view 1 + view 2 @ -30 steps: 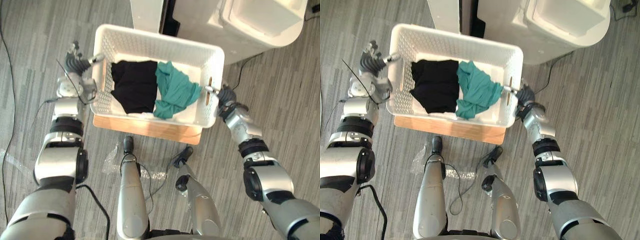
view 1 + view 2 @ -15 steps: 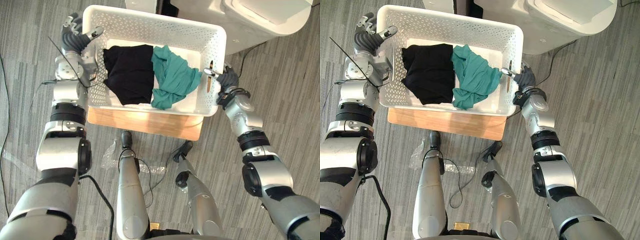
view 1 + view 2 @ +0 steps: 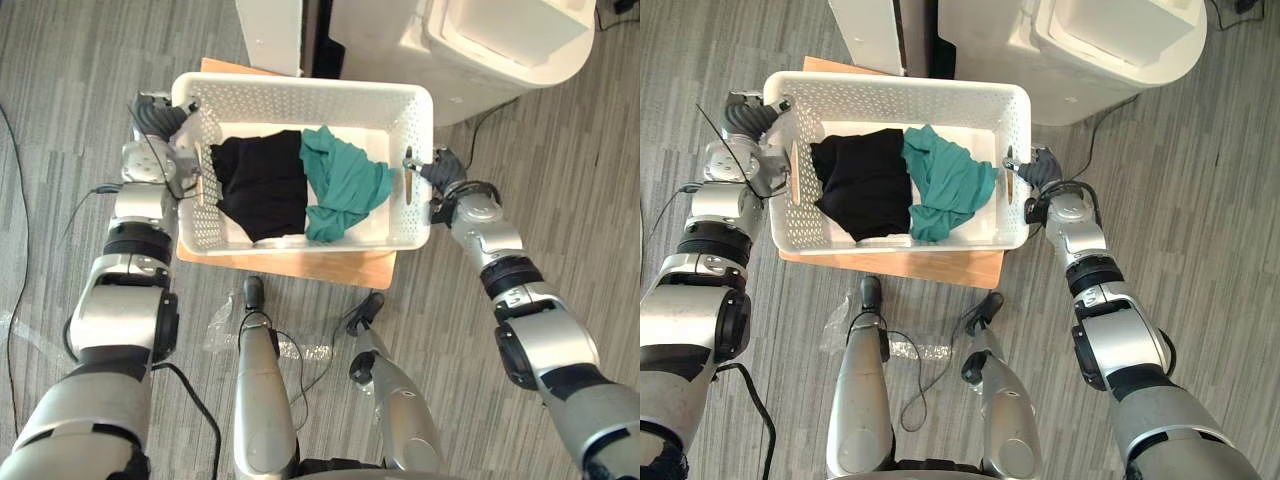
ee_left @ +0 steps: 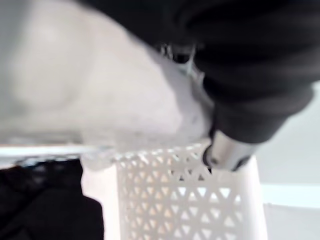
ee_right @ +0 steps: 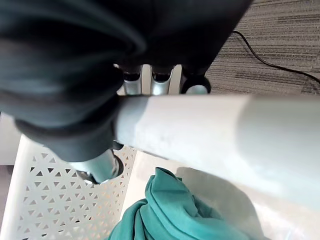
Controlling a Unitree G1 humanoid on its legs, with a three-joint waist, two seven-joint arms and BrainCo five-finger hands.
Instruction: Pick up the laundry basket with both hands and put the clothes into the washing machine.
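Observation:
A white perforated laundry basket [image 3: 300, 86] rests on a low wooden platform [image 3: 300, 266]. Inside lie a black garment [image 3: 262, 188] and a teal garment [image 3: 345, 186]. My left hand [image 3: 155, 118] sits at the basket's left end, near its far corner, with its fingers curled over the rim. My right hand [image 3: 445, 166] grips the right end beside a handle slot [image 3: 408, 180]. In the right wrist view the fingers hook over the rim [image 5: 200, 125] and the thumb [image 5: 97, 167] presses the wall below. The left wrist view shows the thumb [image 4: 225, 150] against the basket wall [image 4: 175, 200].
A white washing machine [image 3: 500, 40] stands just beyond the basket, to the right. A white panel [image 3: 270, 35] stands left of it. Crumpled clear plastic [image 3: 225, 320] lies on the grey floor in front of the platform.
Both hands, open beside the basket's ends a second ago, have curled onto its rims. The whole view has shifted, so the basket looks lower and smaller.

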